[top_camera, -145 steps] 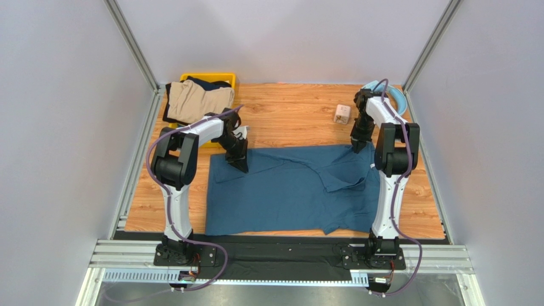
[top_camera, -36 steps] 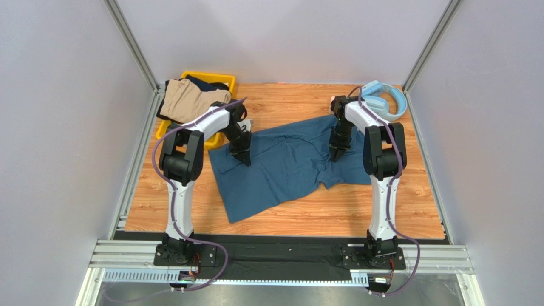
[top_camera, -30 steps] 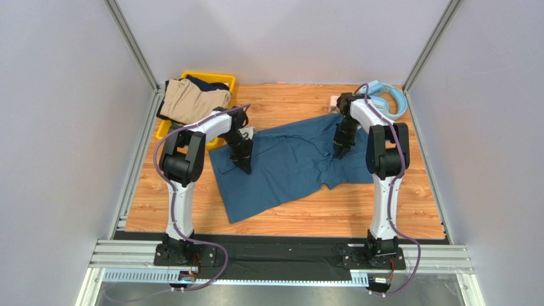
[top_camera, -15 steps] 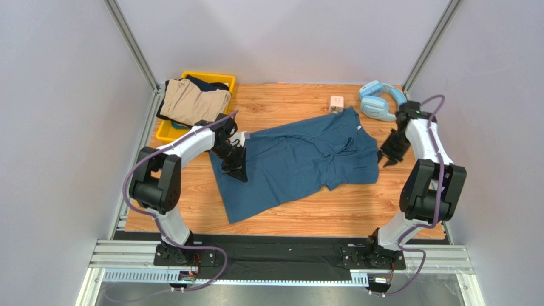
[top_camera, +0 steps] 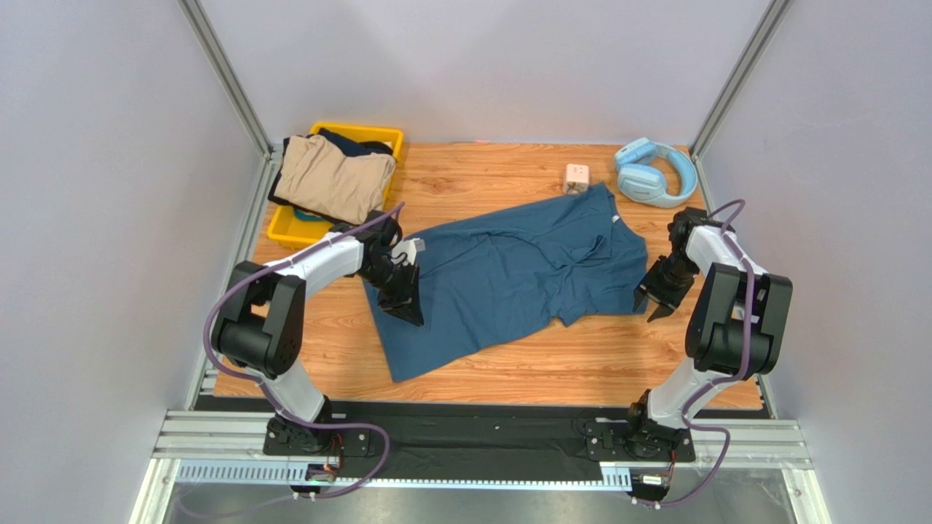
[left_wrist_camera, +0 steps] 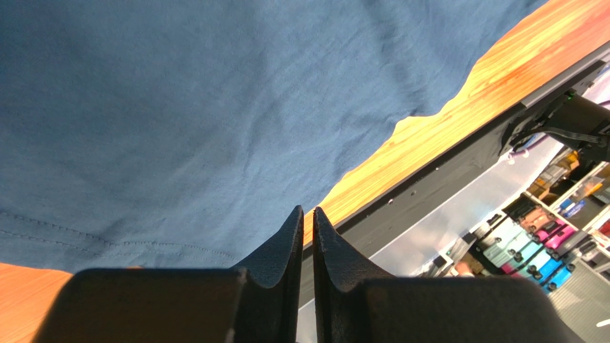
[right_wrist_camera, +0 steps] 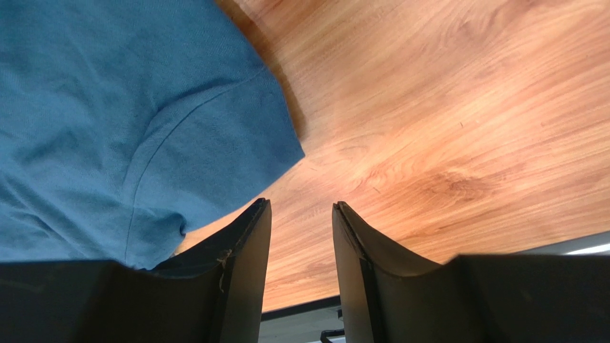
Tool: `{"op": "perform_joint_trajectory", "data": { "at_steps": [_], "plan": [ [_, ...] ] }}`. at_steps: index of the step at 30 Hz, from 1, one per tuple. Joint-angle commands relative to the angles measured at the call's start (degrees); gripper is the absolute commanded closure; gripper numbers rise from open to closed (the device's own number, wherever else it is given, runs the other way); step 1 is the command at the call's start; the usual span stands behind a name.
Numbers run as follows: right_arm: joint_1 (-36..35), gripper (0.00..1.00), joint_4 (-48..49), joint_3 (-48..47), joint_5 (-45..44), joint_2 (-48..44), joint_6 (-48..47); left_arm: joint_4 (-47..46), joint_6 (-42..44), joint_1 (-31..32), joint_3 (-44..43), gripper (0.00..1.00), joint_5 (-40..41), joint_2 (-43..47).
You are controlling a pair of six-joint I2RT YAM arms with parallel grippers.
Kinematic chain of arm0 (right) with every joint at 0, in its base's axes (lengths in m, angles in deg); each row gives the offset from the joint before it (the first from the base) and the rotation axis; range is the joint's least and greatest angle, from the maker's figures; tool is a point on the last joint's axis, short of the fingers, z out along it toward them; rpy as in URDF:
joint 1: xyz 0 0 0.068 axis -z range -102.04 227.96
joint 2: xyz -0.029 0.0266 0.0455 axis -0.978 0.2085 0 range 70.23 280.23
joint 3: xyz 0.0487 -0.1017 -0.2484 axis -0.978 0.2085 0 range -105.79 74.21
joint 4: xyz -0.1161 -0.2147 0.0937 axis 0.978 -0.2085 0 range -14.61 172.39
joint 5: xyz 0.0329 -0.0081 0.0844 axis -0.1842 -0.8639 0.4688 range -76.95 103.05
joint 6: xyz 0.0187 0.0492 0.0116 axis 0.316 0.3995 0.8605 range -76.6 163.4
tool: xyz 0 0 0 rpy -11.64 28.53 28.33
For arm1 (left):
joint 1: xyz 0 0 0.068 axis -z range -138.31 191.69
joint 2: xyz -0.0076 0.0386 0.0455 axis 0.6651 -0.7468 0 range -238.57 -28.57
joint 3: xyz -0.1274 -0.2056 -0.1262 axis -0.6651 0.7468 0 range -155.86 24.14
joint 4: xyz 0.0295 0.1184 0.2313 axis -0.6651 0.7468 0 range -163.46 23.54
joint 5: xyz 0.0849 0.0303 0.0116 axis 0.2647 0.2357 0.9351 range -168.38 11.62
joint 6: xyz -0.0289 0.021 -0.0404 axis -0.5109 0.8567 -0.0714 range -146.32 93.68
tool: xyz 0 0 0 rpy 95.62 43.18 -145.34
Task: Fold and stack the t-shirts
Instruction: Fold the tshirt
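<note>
A large teal-blue t-shirt (top_camera: 503, 278) lies spread at a slant across the middle of the wooden table. My left gripper (top_camera: 407, 311) hovers over its left edge; in the left wrist view the gripper (left_wrist_camera: 306, 211) has its jaws nearly together with nothing in the thin slit, and the shirt (left_wrist_camera: 179, 107) lies beyond them. My right gripper (top_camera: 653, 304) sits just off the shirt's right edge. In the right wrist view that gripper (right_wrist_camera: 301, 204) is open over bare wood, with the shirt's corner (right_wrist_camera: 107, 107) to its left. A tan t-shirt (top_camera: 328, 175) and a dark navy one (top_camera: 356, 142) lie bunched at the back left.
A yellow bin (top_camera: 388, 133) holds the bunched garments in the back left corner. Light-blue headphones (top_camera: 653, 173) and a small pale block (top_camera: 577, 178) lie at the back right. Grey walls close in the table's left and right sides.
My right gripper has left the shirt's right part, swung to the right edge and come nearer while opening. The left gripper slid nearer along the shirt's left edge. The shirt has stayed put over the last half second.
</note>
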Motion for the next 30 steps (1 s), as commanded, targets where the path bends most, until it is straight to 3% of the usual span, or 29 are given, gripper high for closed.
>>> {"op": "perform_joint_trajectory", "data": {
  "at_steps": [1,13,16,17,20,30],
  "plan": [
    [0.2,0.58,3.6,1.1,-0.7,0.9,0.6,-1.2,0.5,0.0,1.0,0.85,-1.5,2.8],
    [0.2,0.60,6.5,-0.2,-3.6,7.2,-0.4,1.8,1.8,0.0,-1.5,0.85,-1.1,0.9],
    [0.1,0.75,6.9,-0.4,-3.3,7.8,0.3,2.6,1.9,0.0,-2.5,0.85,-1.0,0.6],
    [0.2,0.89,7.0,-0.4,-3.1,8.1,0.3,2.6,1.9,0.0,-2.7,0.85,-0.9,0.2],
    [0.2,0.99,7.2,-0.5,-2.9,8.2,0.1,2.8,1.8,0.0,-3.4,0.85,-0.9,-0.6],
    [-1.3,1.00,3.6,-1.9,5.5,-0.1,0.5,3.4,1.6,0.0,-6.1,0.85,-1.5,-3.2]
  ]
}}
